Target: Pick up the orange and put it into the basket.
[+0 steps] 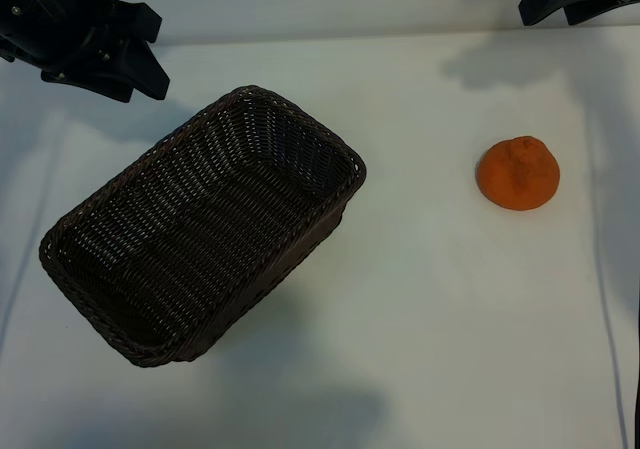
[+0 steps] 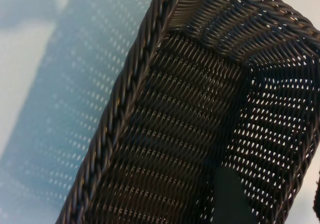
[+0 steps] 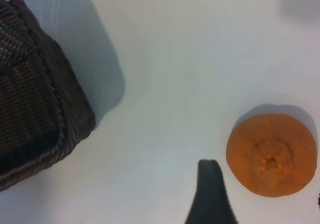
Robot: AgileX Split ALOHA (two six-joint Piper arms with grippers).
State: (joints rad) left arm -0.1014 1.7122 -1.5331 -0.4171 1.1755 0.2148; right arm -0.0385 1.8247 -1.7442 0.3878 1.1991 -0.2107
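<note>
The orange [image 1: 518, 173] lies on the white table at the right, bumpy, with its knobby top up. Far from it, the dark-brown wicker basket [image 1: 205, 224] sits at an angle at centre left, with nothing in it. My right gripper [image 1: 562, 2] hangs above the far right corner, beyond the orange. In the right wrist view it [image 3: 265, 200] is open, one dark finger [image 3: 210, 194] beside the orange [image 3: 271, 154], not touching it. My left gripper [image 1: 148, 53] hovers at the far left, past the basket's far end. It [image 2: 272, 204] stands open over the basket's inside [image 2: 180, 134], holding nothing.
The white table [image 1: 420, 329] stretches between basket and orange and along the near edge. A corner of the basket [image 3: 40, 109] shows in the right wrist view, well apart from the orange.
</note>
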